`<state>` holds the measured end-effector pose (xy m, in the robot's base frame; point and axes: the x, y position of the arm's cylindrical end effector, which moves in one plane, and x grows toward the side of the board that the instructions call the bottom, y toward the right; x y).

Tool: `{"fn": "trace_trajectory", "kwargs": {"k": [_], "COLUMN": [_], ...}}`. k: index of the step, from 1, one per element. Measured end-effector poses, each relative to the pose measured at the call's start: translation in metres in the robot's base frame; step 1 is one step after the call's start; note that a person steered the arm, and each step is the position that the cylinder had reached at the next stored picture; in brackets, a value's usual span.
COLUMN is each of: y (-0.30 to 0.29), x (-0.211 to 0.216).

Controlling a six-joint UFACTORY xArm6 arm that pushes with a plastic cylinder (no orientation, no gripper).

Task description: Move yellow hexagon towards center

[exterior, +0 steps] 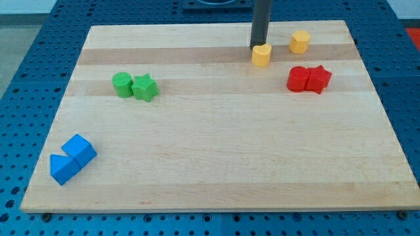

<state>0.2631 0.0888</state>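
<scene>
Tip [258, 47] touching yellow block [262, 56], top edge.

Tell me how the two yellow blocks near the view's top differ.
The yellow heart-shaped block sits directly below my tip, seemingly touching it; the yellow hexagon block stands apart to the view's right, untouched. The heart-shaped block lies lower in the view and nearer the wooden board's centre; the hexagon is closer to the top edge. Both share the same yellow colour and similar size.
</scene>
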Motion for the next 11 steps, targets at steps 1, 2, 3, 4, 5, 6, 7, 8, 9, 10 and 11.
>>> {"fn": "trace_trajectory", "kwargs": {"k": [1,2,3,4,5,6,7,8,9,10,11], "y": [0.032,0.054,0.096,0.097,0.097,0.091,0.083,0.128,0.134,0.134,0.113], "x": [-0.071,-0.071,-0.039,-0.013,-0.009,-0.001,0.009,0.0,0.003,0.004,0.021]}}
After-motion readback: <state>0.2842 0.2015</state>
